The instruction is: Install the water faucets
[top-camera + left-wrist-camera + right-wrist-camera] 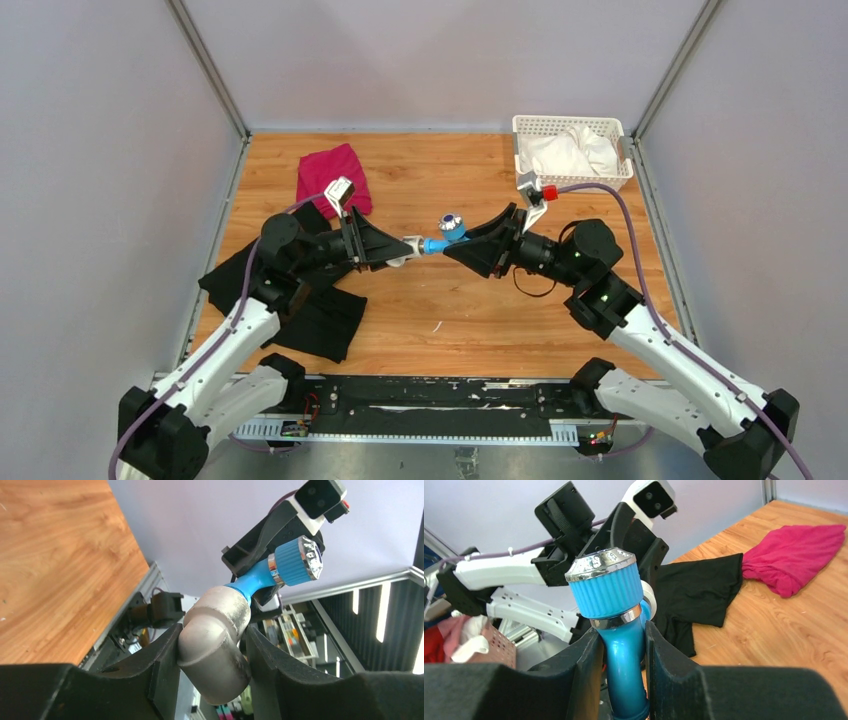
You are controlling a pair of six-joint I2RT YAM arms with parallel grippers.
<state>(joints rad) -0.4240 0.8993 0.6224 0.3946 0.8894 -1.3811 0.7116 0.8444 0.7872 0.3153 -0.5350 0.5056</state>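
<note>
The water faucet (443, 236), bright blue with a ribbed knob capped in silver, hangs in the air over the middle of the wooden table. My right gripper (458, 248) is shut on its blue neck (624, 655) just below the knob (605, 582). From the left, my left gripper (398, 251) is shut on the short white pipe fitting (410, 246), an elbow piece (215, 640). The faucet (280, 570) runs straight into the fitting's far end; the joint itself shows in the left wrist view. In the right wrist view only a sliver of the white fitting (650, 597) shows behind the faucet.
A pink cloth (333, 178) lies at the back left. A black cloth (310, 310) is spread under the left arm. At the back right corner stands a white basket (520, 125) holding white cloth. Grey walls close in three sides of the table.
</note>
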